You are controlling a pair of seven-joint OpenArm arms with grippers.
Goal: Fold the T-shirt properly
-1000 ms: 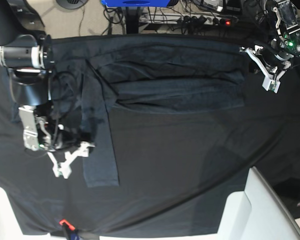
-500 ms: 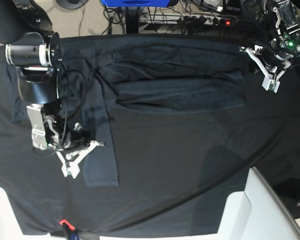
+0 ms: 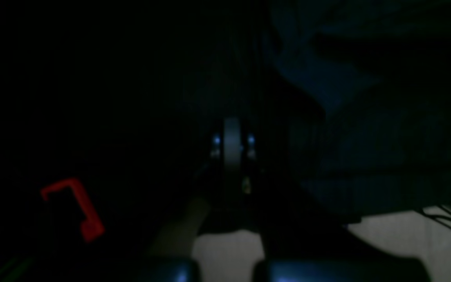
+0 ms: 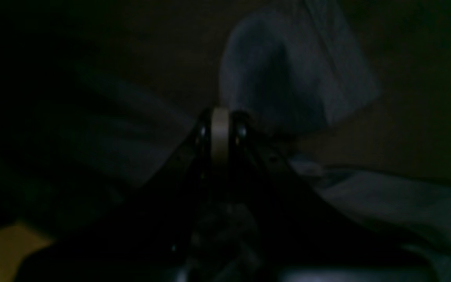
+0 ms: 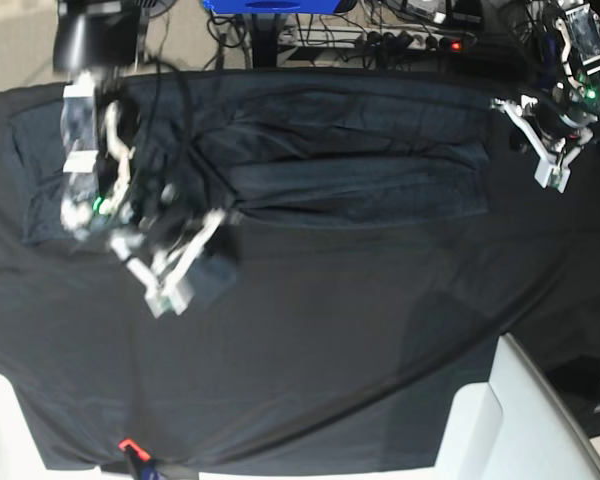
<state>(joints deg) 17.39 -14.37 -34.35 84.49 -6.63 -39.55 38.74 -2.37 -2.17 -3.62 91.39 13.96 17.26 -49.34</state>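
Note:
The T-shirt (image 5: 360, 170) lies as a long blue-grey band across the far part of the black tablecloth (image 5: 360, 330). My right gripper (image 5: 170, 295) is in front of the band, left of its middle, shut on the sleeve end (image 5: 217, 272), which it holds bunched and lifted. In the right wrist view the fingers (image 4: 219, 117) are pressed together, with blue-grey cloth (image 4: 296, 86) just beyond them. My left gripper (image 5: 555, 165) hangs off the shirt's right end, apart from it. The dim left wrist view shows it shut (image 3: 232, 129) and holding nothing.
A white seat-like object (image 5: 520, 420) stands at the front right corner. A red clip (image 5: 128, 445) sits on the front table edge. Cables and a power strip (image 5: 410, 40) lie behind the table.
My right arm has swung up and to the right. The long sleeve strip that reached toward the front is drawn back toward the shirt body. The left arm has barely moved.

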